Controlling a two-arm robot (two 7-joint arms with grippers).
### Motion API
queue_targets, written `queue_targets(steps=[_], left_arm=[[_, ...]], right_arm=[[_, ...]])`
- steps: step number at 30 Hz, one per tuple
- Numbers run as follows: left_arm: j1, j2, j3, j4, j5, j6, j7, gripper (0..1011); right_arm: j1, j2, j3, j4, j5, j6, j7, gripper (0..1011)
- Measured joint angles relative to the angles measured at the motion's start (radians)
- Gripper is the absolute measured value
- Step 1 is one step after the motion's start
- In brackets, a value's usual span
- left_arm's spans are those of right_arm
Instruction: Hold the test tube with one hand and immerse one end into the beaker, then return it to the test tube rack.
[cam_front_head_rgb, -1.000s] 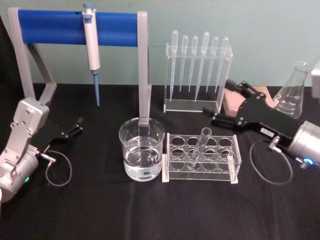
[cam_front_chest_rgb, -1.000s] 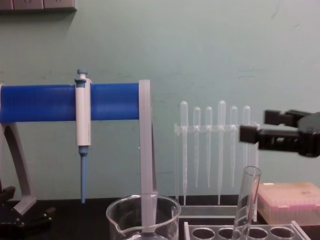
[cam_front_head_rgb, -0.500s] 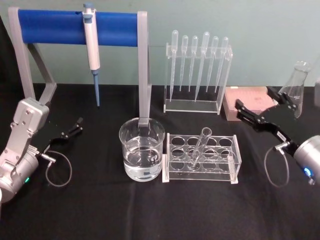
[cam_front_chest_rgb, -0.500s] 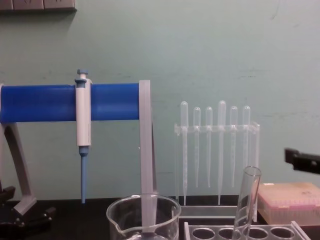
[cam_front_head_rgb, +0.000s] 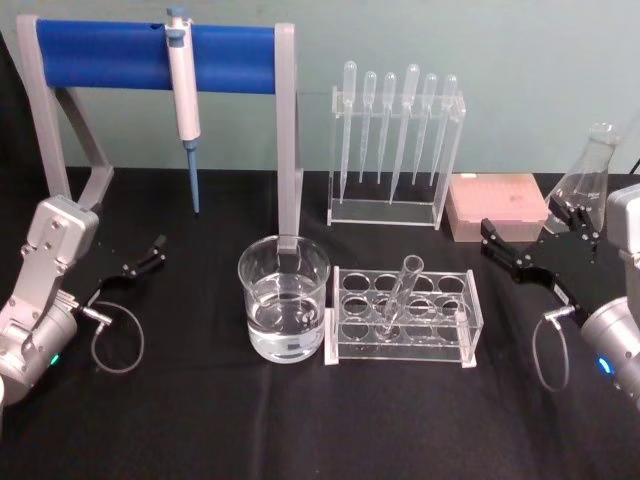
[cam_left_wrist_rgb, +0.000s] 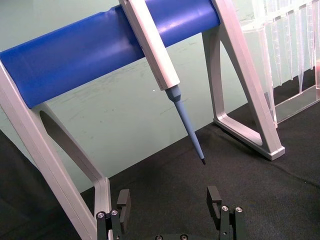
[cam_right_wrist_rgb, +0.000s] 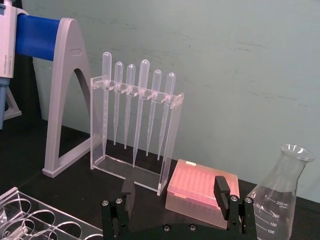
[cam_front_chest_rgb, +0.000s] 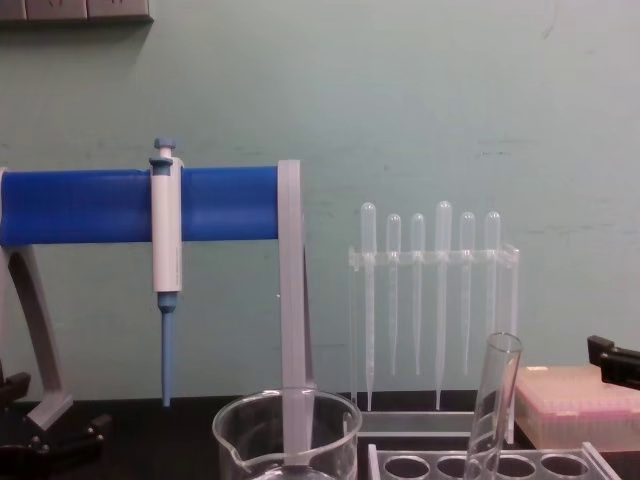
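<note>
my right gripper (cam_front_head_rgb: 541, 247) hangs over the right side of the black table (cam_front_head_rgb: 300, 420), its two fingers spread wide with nothing between them and touching nothing; in my right wrist view the same gripper (cam_right_wrist_rgb: 175, 200) frames the pink tip box (cam_right_wrist_rgb: 200, 192) and the foot of the pipette stand (cam_right_wrist_rgb: 135, 125) beyond it, with the conical flask (cam_right_wrist_rgb: 280, 192) just off to one side. my left gripper (cam_front_head_rgb: 145, 257) sits parked at the left side of the table, also spread apart and empty, below the blue-barred stand (cam_front_head_rgb: 150, 55) that carries the white-and-blue pipettor (cam_front_head_rgb: 183, 95); its fingers (cam_left_wrist_rgb: 123, 202) in the left wrist view point toward that stand's base. the test tube (cam_front_head_rgb: 400, 292) stands in the clear rack (cam_front_head_rgb: 402, 318) at the middle of the table, just to the right of the beaker (cam_front_head_rgb: 284, 310) and well apart from both of my grippers. its long axis is near upright but leaning, rounded closed end down in a rack hole and open flared rim up, tipped toward the back and a little to the right. from the chest view the test tube (cam_front_chest_rgb: 492, 410) rises out of the rack with its rim leaning right. the beaker holds clear liquid partway up and touches the rack's left edge.
</note>
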Motion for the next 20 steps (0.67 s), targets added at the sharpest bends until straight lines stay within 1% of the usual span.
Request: queue_targets(steps=[20], left_arm=[[0.0,0.0,0.0,0.0,0.0,0.0,0.0,1000]], right_arm=[[0.001,-0.001,0.002,-0.007,0.013,0.008,-0.002,1004]])
